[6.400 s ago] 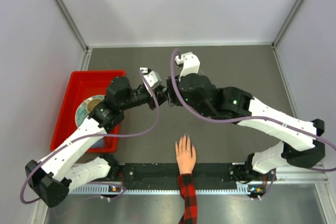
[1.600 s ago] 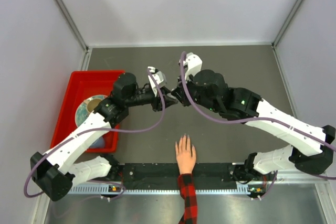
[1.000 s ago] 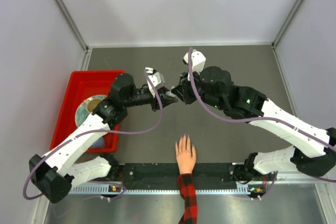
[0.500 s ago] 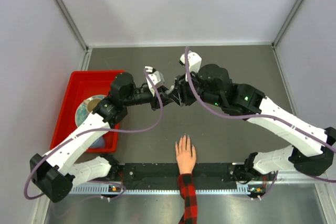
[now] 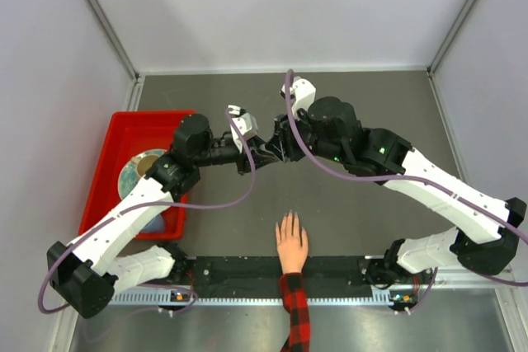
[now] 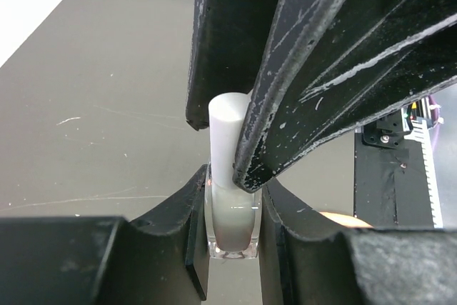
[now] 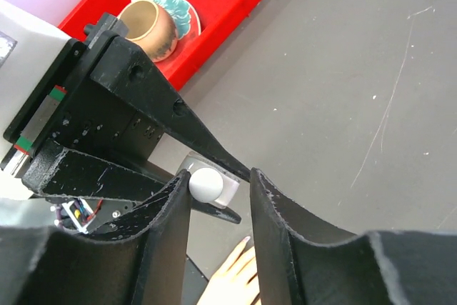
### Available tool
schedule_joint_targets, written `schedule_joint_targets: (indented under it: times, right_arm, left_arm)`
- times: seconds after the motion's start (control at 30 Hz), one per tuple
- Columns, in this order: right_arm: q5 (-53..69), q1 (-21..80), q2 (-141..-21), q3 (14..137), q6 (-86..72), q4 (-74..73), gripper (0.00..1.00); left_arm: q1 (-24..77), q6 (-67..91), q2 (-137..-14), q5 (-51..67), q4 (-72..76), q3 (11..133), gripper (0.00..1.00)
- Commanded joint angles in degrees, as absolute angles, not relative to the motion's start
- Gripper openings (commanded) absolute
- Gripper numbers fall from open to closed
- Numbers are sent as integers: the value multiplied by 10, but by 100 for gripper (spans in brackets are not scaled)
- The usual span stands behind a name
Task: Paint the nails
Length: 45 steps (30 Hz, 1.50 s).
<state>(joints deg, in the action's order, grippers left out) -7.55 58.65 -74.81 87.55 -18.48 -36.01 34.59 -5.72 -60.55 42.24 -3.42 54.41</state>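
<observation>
Clear glass bottle [image 6: 231, 230] stays pinched in the left gripper [image 6: 230, 248] above mid-bench. Right gripper [image 7: 214, 191] has closed in over the last second; its jaws now straddle the white cap [image 7: 208, 182], narrow, touching one side at least, grip unconfirmed. Uncapping looks next. Nails [image 5: 288, 218] on the hand [image 5: 291, 243] wait unpainted by the near edge.

Dark grey scratched tabletop [image 5: 371, 113]; pale walls [image 5: 272, 6] enclosing tabletop on three sides; metal corner posts [image 5: 99, 14]; even lighting.
</observation>
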Motion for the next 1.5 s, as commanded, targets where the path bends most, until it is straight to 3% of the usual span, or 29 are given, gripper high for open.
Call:
schedule_joint_targets:
  times: [0.0,0.27,0.37,0.43,0.47,0.53,0.57,0.83,0.97,1.2,1.47]
  right_arm:
    - [-77,578,-745,909,-174,-338,35]
    - [-38,578,-752,905,-170,-323,31]
    - [-18,575,-756,906,-166,-323,2]
    - [-13,573,-756,905,-166,-323,0]
    - [-20,572,-756,903,-166,-323,0]
    - [-45,570,-751,895,-170,-323,0]
    - [-66,556,-749,892,-170,-322,0]
    - [-188,427,-764,818,-182,-230,0]
    - [-223,349,-857,810,-197,-172,0]
    - [-231,262,-1024,838,-134,-16,0]
    - [-189,221,-1208,1001,-109,-9,0]
  left_arm:
    - [345,-55,-608,446,-6,562,0]
    - [345,-57,-612,448,-8,563,0]
    - [346,-55,-612,443,-7,563,0]
    - [345,-51,-608,427,-5,562,2]
    - [345,-49,-606,418,-4,559,17]
    - [345,-39,-596,370,16,552,36]
    - [345,-37,-591,350,23,543,98]
    - [345,-47,-519,150,55,504,99]
    - [345,-67,-494,64,62,488,99]
    - [346,-59,-491,59,74,478,99]
    - [345,-54,-497,70,78,476,99]
